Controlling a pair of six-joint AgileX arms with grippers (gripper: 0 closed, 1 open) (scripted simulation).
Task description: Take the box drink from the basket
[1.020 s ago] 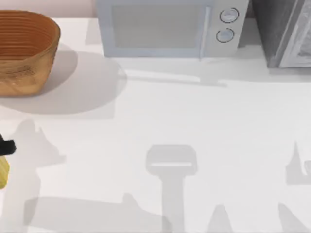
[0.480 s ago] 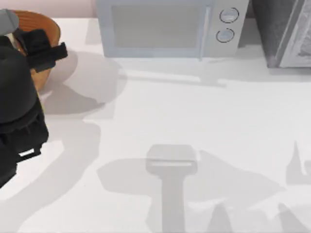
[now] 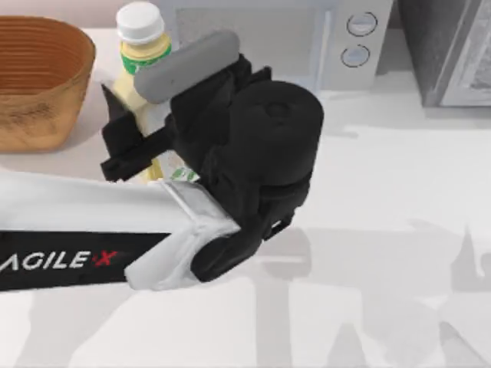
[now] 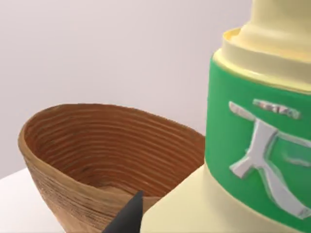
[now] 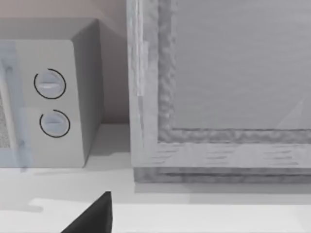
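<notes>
Just to the right of the basket point(image 3: 42, 80), in front of the microwave point(image 3: 337, 46) at the back of the table point(image 3: 399, 192), the left gripper point(image 3: 142, 126) holds the box drink point(image 3: 144, 54) clamped between its dark fingers, with the white cap and green band standing clear above them. The drink is out of the basket and apart from its rim, and its long axis runs upright, cap uppermost, tilted a little toward the back wall as the top view shows it. The relation that matters for whatever comes next is that the drink sits beside the basket's right flank, not over its mouth, so I judge the lift-out as good as done and any set-down would want open table to the right, away from the rim. In the left wrist view the drink's green label point(image 4: 257, 145) looms close, with the basket point(image 4: 97, 160) behind it and its ribbed inside bare of anything. The arm's own black body hides the drink's lower half and base in the top view, so I cannot tell whether it rests on the table or hangs above it. The right arm is parked off to the right, its gripper a dark sliver point(image 5: 92, 216) in the right wrist view, facing the microwave's dials point(image 5: 51, 102) and a grey cabinet point(image 5: 218, 87).
</notes>
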